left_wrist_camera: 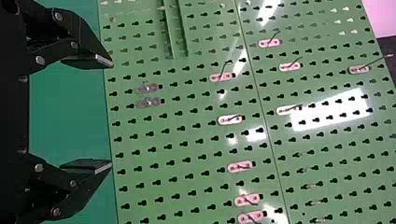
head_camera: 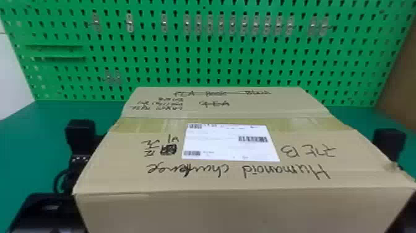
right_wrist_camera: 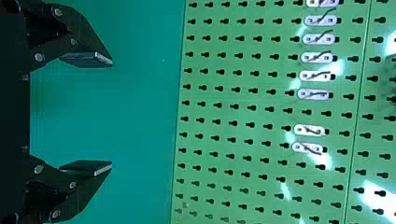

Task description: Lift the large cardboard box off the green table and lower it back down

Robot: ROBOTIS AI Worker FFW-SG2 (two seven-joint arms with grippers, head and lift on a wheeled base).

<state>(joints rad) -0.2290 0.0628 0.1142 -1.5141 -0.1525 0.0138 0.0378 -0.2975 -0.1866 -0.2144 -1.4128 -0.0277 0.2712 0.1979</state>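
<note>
The large cardboard box (head_camera: 229, 176) fills the middle and front of the head view, its taped top and white label facing up. Its underside is hidden, so I cannot tell whether it rests on the green table (head_camera: 18, 136). Beside the box's left side is my left gripper (head_camera: 80, 133); by its right side, partly covered by the box, is my right gripper (head_camera: 390, 144). In the left wrist view the left gripper (left_wrist_camera: 112, 115) is open, nothing between its fingers. The right wrist view has the right gripper (right_wrist_camera: 112, 115) likewise open and holding nothing.
A green pegboard (head_camera: 198, 65) with small metal hooks stands upright behind the table. Two narrow green ledges (head_camera: 55, 52) stick out from its left part. A brown surface (head_camera: 399, 86) stands at the far right edge.
</note>
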